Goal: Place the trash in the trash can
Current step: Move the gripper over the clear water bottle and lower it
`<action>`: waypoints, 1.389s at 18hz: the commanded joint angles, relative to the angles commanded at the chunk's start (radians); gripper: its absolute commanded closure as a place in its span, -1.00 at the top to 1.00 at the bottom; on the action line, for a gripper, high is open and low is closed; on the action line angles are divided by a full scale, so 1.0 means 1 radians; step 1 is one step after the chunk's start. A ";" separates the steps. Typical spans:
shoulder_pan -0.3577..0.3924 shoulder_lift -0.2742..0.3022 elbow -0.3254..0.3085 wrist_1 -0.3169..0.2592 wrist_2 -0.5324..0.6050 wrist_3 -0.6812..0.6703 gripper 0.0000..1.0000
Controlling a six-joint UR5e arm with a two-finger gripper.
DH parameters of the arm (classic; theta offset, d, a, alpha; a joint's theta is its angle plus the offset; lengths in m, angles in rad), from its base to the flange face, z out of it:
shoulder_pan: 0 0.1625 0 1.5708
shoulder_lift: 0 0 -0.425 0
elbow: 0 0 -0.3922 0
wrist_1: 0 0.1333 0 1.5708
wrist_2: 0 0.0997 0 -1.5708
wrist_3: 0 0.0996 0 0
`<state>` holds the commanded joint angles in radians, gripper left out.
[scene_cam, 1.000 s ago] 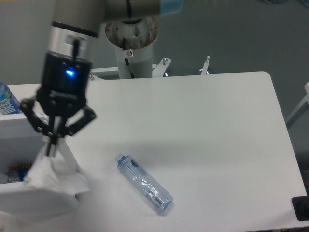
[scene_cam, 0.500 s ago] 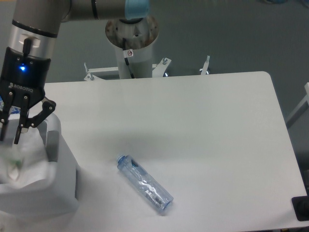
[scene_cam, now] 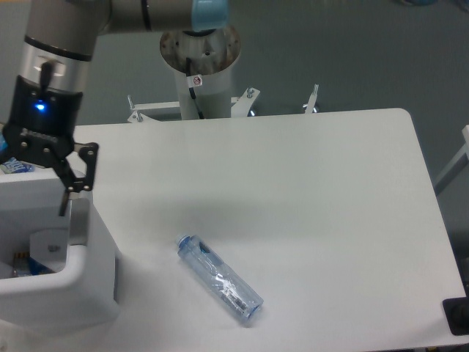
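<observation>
At the far left stands the trash can (scene_cam: 88, 293), a white boxy bin with thick rounded walls and a pale grey panel on its side (scene_cam: 78, 227). Inside its hollow I see a whitish crumpled wrapper (scene_cam: 47, 242) lying low against the inner wall, and some small dark bits at the left edge that are too cut off for me to name. Behind the bin's back rim a scrap of a blue-labelled bottle (scene_cam: 13, 167) peeks out at the frame's edge.

My gripper (scene_cam: 40, 202) hangs above the bin's opening, over its back right part, with a blue light glowing on my black body. My fingers (scene_cam: 67, 198) are spread wide apart and hold nothing; only the right one shows plainly, pointing down beside the grey panel's top, the left one being partly out of view.

Further right, well apart from the bin, the crushed bottle (scene_cam: 220, 279) lies on its side on the white table (scene_cam: 308, 191), clear plastic, with its bluish neck toward the upper left and its base toward the lower right, a small label near the lower end. It touches nothing but the tabletop.

Behind the table's far edge rises my pale round base column (scene_cam: 199, 66), and at the bottom right corner a dark object (scene_cam: 458, 315) is clipped by the frame
</observation>
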<state>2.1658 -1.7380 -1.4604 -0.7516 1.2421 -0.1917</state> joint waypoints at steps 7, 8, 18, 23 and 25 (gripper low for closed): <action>0.106 -0.012 -0.015 -0.067 0.224 0.009 1.00; 0.129 -0.020 -0.026 -0.074 0.229 0.014 1.00; 0.227 -0.242 -0.024 -0.129 0.183 0.107 1.00; 0.244 -0.353 -0.017 -0.126 0.192 0.095 1.00; 0.243 -0.383 -0.015 -0.126 0.192 0.095 1.00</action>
<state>2.4083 -2.1213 -1.4757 -0.8774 1.4343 -0.0966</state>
